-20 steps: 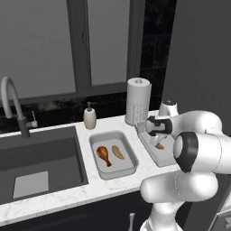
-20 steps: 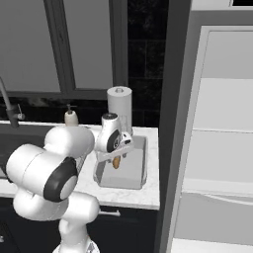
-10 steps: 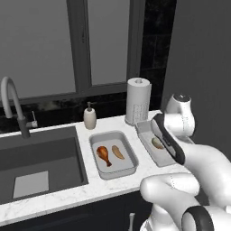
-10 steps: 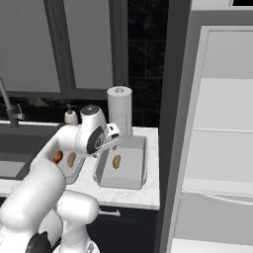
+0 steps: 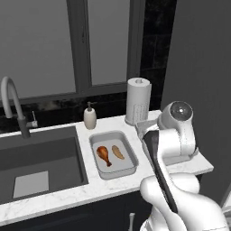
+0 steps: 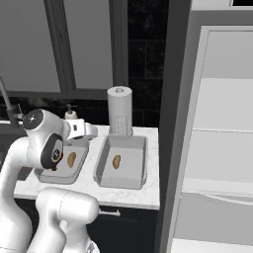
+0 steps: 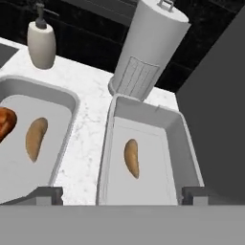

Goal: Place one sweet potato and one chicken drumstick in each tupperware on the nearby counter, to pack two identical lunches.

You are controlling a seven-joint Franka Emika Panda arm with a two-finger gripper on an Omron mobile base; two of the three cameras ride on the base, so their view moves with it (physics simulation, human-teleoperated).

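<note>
Two light-grey tupperware trays sit side by side on the white counter (image 7: 91,129). The left tupperware (image 7: 72,103) (image 5: 131,151) holds a sweet potato (image 7: 36,138) (image 5: 118,152) and a brown chicken drumstick (image 5: 103,155) (image 7: 5,122). In the right tupperware (image 7: 143,103) (image 6: 143,163) lies one sweet potato (image 7: 131,158) (image 6: 116,161) alone. My gripper (image 7: 120,196) hangs open above the near end of the right tupperware, with nothing between its fingertips (image 7: 45,195). In the left base view my arm hides most of the right tupperware.
A paper towel roll (image 7: 150,45) (image 5: 137,101) stands just behind the right tupperware. Behind the left one is a soap dispenser (image 7: 42,43) (image 5: 90,118). The dark sink (image 5: 40,158) with its faucet (image 5: 11,106) lies to the left. A tall dark panel (image 6: 170,123) and the white fridge (image 6: 222,148) are on the right.
The jaws have stayed wide open. The hand has drawn back and up from the right tupperware, and the sweet potato stays lying in it.
</note>
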